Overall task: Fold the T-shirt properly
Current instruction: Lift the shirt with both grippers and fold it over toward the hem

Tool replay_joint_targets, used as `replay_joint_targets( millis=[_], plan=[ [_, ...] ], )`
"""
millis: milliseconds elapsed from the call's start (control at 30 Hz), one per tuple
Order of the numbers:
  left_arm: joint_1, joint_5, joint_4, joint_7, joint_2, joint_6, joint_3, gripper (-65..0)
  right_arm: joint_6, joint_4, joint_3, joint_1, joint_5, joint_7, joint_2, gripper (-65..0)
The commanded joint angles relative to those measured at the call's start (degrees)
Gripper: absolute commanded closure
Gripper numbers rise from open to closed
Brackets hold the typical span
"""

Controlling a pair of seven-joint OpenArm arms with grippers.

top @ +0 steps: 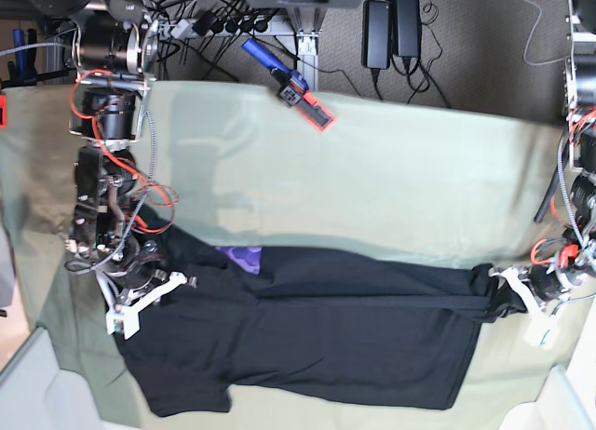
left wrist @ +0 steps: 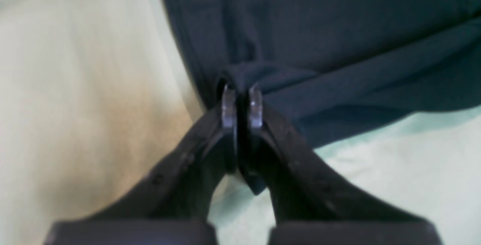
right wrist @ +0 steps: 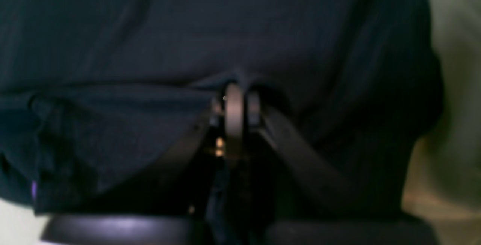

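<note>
The black T-shirt (top: 307, 337) lies spread across the near part of the pale green table cloth (top: 372, 179), plain side up, with a bit of purple graphic (top: 240, 257) showing at its far edge. My left gripper (left wrist: 240, 104) is shut on a bunched fold of the T-shirt (left wrist: 338, 42) at the shirt's right end in the base view (top: 503, 295). My right gripper (right wrist: 238, 104) is shut on the T-shirt (right wrist: 150, 42) at its left end in the base view (top: 172, 279). The cloth between both grippers looks pulled taut.
A blue and red tool (top: 291, 84) lies at the far edge of the table cloth. Cables and power bricks (top: 391, 25) hang behind the table. The table's near edge is out of view.
</note>
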Motion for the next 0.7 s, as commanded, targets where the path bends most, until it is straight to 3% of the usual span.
replay_joint_targets(
  millis=[0, 233, 367, 433, 467, 533, 567, 600, 667],
  plan=[
    [-2.1, 0.3, 0.2, -2.3, -1.0, -0.4, 0.2, -3.6, 2.0, -0.2, 0.0, 2.4, 0.0, 1.2, 0.6, 0.0],
    [-2.4, 8.5, -1.2, -10.9, -0.5, -0.4, 4.0, -5.8, 3.5, -7.0, -2.1, 6.7, -2.4, 1.5, 1.3, 0.0],
    [-2.4, 8.9, -1.3, -11.0, 0.5, -0.4, 4.1, -30.0, 6.3, -9.4, -4.5, 6.8, -3.0, 6.1, 2.0, 0.0],
    [-2.4, 8.8, -1.3, -10.8, 0.7, -0.4, 4.1, -36.3, 6.4, -10.0, -5.5, 6.8, -3.0, 9.2, 1.9, 0.0],
    [-2.4, 8.8, -1.3, -10.4, 0.8, -0.4, 4.1, -36.3, 6.4, -10.1, -5.8, 6.8, -3.0, 9.3, 1.9, -7.6],
    [-2.4, 7.9, -1.3, -8.3, 0.7, -0.4, 4.1, -36.3, 6.3, -10.0, -5.9, 6.8, -3.1, 9.2, 1.9, -32.2],
    [-2.4, 7.2, -1.3, -7.2, 0.7, -0.4, 4.1, -36.3, 6.3, -10.0, -5.9, 6.8, -3.2, 9.2, 2.0, -41.0],
    [-2.4, 6.5, -1.2, -5.8, 0.7, -0.4, 4.0, -36.3, 6.2, -10.0, -5.9, 6.8, -3.3, 9.2, 2.2, -44.6],
    [-2.4, 5.1, -1.2, -4.6, 0.4, -0.4, 3.9, -36.3, 6.0, -9.4, -5.9, 6.8, -3.2, 7.6, 2.7, -44.3]
  ],
)
